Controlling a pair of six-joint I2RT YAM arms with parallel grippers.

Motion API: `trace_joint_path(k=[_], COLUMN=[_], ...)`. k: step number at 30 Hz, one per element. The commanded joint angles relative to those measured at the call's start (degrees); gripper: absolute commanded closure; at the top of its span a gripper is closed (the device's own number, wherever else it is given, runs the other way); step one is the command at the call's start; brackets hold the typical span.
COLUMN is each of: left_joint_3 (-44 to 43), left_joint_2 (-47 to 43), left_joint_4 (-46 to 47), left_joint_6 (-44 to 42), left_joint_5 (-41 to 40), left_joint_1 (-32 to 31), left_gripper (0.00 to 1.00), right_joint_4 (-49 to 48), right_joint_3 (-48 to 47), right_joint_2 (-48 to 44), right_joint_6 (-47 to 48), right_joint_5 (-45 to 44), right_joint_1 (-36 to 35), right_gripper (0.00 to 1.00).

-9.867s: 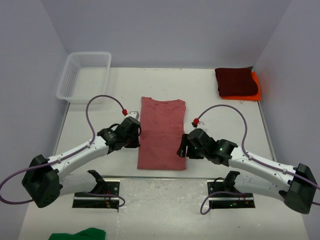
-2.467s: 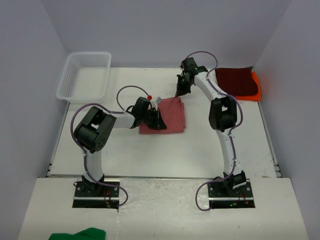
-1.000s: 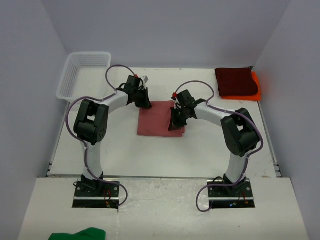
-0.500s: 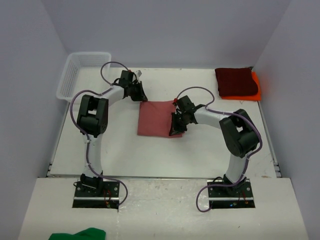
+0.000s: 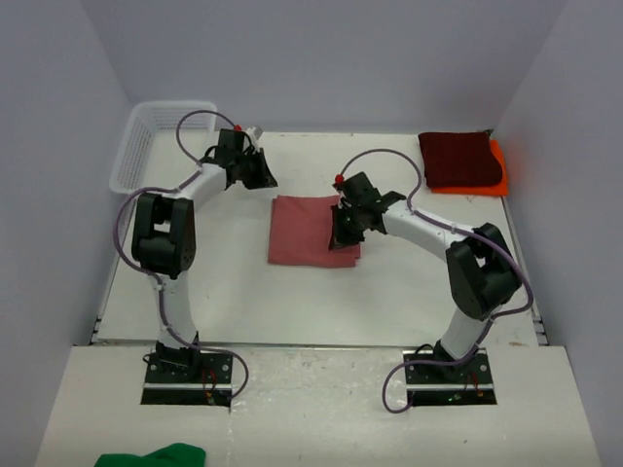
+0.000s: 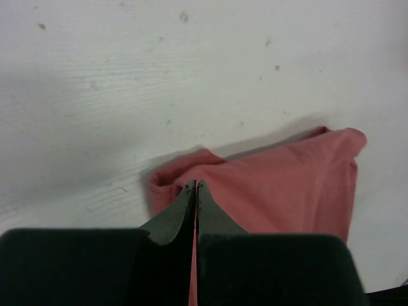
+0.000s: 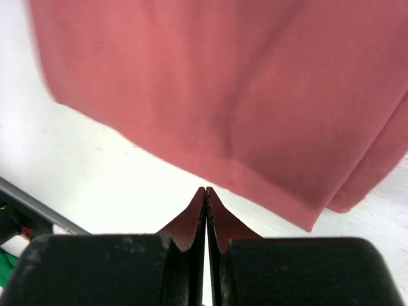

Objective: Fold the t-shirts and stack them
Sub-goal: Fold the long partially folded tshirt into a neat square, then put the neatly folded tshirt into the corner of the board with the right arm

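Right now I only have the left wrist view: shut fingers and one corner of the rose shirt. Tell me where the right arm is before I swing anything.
Observer: The right gripper is at the right edge of the rose shirt. Its fingers are shut and there is no cloth between them.
Operator: Give me the state of that shirt as a whole.
Observer: It lies folded into a compact rectangle near the middle of the table.
Operator: Now point me to the stack.
Observer: The dark maroon shirt lies folded on top of the orange shirt at the far right corner.
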State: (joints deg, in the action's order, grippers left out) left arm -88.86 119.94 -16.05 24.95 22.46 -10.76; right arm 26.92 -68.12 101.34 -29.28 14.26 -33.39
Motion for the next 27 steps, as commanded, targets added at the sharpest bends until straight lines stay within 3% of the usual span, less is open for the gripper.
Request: trace_joint_path(k=[1, 2, 3, 4, 5, 6, 12, 15, 18, 27], left_joint_3=[1.05, 1.49, 2.19, 2.2, 2.81, 3.16, 6.15, 8.61, 9.67, 11.95], left_joint_2=[-10.76, -11.65, -13.31, -13.94, -14.38, -15.17, -14.12, -13.07, -11.58, -10.69], left_joint_4=[0.94, 0.5, 0.06, -0.03, -0.12, -0.12, -0.03, 0.84, 1.64, 2.43], left_joint_6=[0.71, 0.98, 1.24, 1.42, 1.5, 1.59, 2.3, 2.47, 2.47, 1.86], left_joint_5=[1.01, 0.05, -0.48, -0.75, -1.18, -1.45, -2.51, -3.65, -3.74, -5.23], left_joint_1=[-2.85, -4.42, -6.09, -6.11, -7.85, -8.74, -14.8, -17.7, -18.76, -19.91], left_gripper=[1.0, 1.0, 1.0, 1.0, 1.0, 1.0, 1.0, 1.0, 1.0, 1.0], right_joint_4=[4.71, 6.12, 7.7, 7.71, 9.45, 10.25, 13.34, 9.22, 5.43, 0.51], right_joint_3=[-7.18, -8.16, -9.91, -10.8, -11.68, -13.25, -12.76, -8.2, -5.63, -3.87], right_joint_2=[-5.54, -5.8, -6.06, -5.89, -5.46, -3.97, -3.07, -5.97, -7.65, -0.81], right_joint_6=[1.94, 2.2, 2.12, 2.12, 1.68, 1.16, 2.21, 2.11, 2.99, 7.22], right_joint_5=[-5.28, -6.17, -8.09, -8.11, -10.02, -10.91, -17.34, -5.45, 0.21, 9.11], right_joint_1=[-0.36, -0.36, -0.28, -0.19, -0.1, 0.16, 2.53, 9.72, 12.11, 16.59], right_gripper=[1.0, 0.95, 0.8, 0.8, 0.6, 0.54, 0.52, 0.5, 0.43, 0.38])
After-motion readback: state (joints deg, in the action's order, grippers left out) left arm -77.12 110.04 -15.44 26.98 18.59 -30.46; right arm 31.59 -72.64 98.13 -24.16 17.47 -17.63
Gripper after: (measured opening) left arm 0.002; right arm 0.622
